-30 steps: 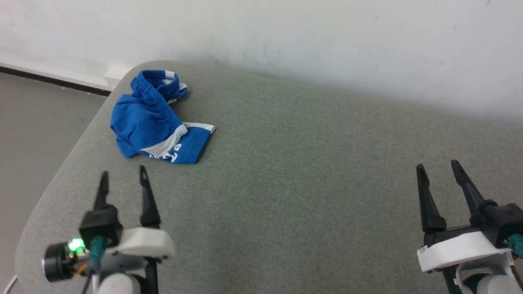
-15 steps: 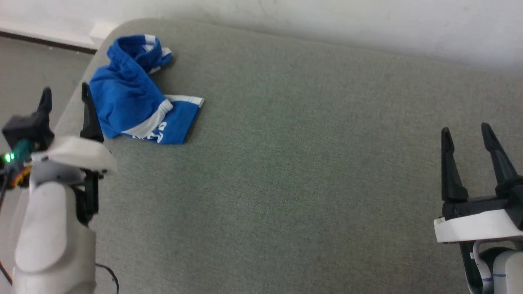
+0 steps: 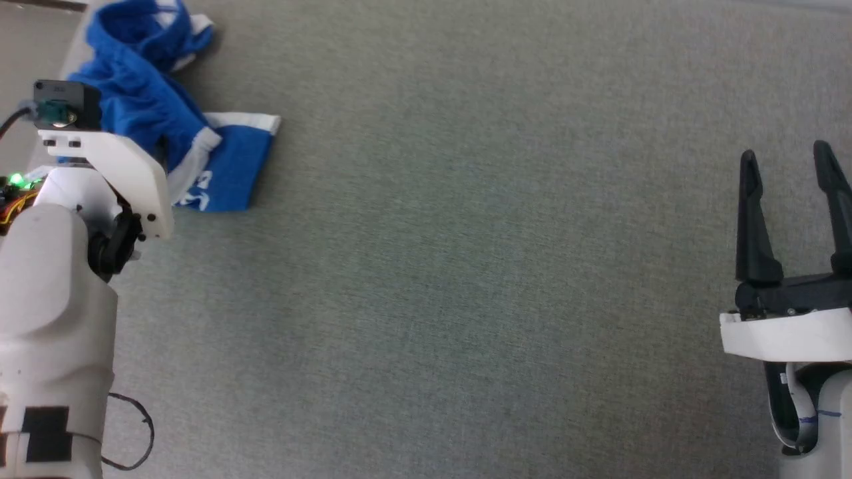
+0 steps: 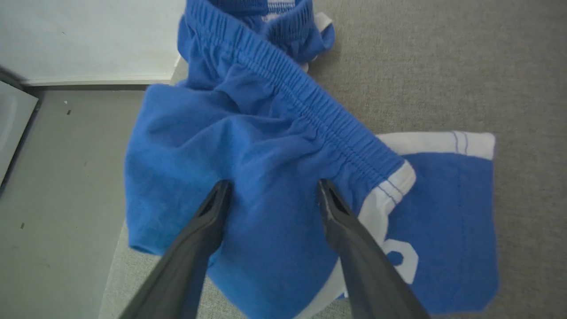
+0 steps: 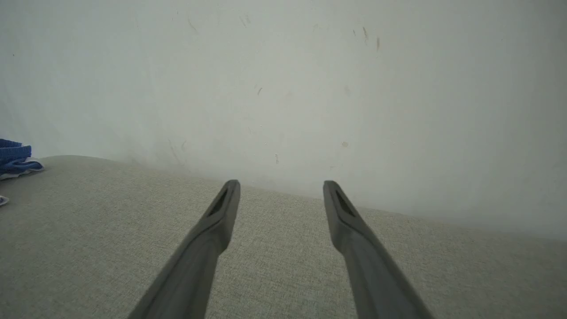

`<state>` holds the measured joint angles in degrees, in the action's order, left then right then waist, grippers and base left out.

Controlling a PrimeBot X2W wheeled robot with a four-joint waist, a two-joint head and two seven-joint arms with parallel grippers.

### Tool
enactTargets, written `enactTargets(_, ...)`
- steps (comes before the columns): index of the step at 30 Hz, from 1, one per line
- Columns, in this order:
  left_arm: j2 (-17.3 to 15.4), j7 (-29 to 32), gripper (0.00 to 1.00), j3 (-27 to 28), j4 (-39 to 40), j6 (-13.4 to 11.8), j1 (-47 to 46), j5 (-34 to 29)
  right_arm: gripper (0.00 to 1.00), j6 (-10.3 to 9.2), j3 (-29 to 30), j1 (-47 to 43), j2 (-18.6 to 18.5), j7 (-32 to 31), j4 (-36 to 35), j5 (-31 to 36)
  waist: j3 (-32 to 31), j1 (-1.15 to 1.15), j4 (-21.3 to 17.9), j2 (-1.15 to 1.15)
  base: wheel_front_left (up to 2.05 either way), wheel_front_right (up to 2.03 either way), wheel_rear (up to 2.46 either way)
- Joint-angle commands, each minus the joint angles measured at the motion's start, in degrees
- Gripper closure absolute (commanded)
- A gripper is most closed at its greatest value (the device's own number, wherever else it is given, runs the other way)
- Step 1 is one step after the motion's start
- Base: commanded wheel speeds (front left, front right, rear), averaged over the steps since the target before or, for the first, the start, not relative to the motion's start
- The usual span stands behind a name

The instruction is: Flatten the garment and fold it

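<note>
The shorts [image 4: 248,146] were found crumpled at the table [image 3: 466,266] edge. The left tool [image 4: 273,184] was held wide over them; contact couldn't be told. The right tool [image 3: 785,152] was held wide, well apart.

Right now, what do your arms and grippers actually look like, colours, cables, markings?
The left gripper and right gripper each have two long, tapered dark fingers on a white bracket. The left forearm is a pale shell with a black patch low down, a thin black cable looping off it, a teal connector and a green light.
</note>
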<state>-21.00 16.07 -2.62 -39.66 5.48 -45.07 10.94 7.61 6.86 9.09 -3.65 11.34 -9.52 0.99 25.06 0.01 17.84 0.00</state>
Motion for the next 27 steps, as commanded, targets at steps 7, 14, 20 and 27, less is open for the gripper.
enactTargets(7, -2.52, 14.21, 0.0, -8.73, -4.98, 0.79, -4.32, 6.93, 0.0, -0.1, 0.68, 2.02, -0.39, 1.4, -1.23, 0.33, 5.97, -0.01, -2.46, 0.0, 0.0, 0.0, 0.0)
enactTargets(14, -6.85, 18.41, 1.0, -17.06, -3.94, 1.25, -6.37, 14.19, 0.0, -0.11, 0.03, 2.83, -0.31, 2.24, -0.95, 0.4, 5.2, -0.01, -1.46, 0.0, 0.0, 0.0, 0.0)
enactTargets(20, -12.85, 11.69, 1.0, -21.39, -0.8, 1.63, -11.82, 15.47, 0.0, -0.11, 0.61, 1.54, 0.32, 2.96, -0.58, -0.23, 0.22, -0.01, -0.42, 0.0, 0.0, 0.0, 0.0)
enactTargets(27, -14.89, 5.96, 1.0, -29.53, 7.07, 2.01, -18.86, 15.09, 0.0, -0.12, 1.37, -1.27, 0.73, 3.66, -0.12, -1.92, -5.9, -0.01, -0.34, 0.0, 0.0, 0.0, 0.0)
